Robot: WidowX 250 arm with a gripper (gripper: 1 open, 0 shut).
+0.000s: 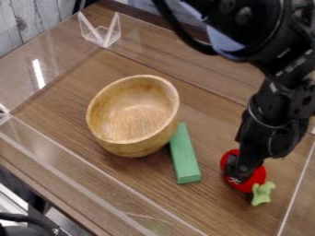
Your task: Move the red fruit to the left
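Matte red fruit (233, 163) with pale green cap, flat green block (185, 153), light wooden bowl (133, 114), black claw (245, 169).

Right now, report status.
Gripper open, jaws down over red fruit, nothing held. Green block and wooden bowl lie to its left.
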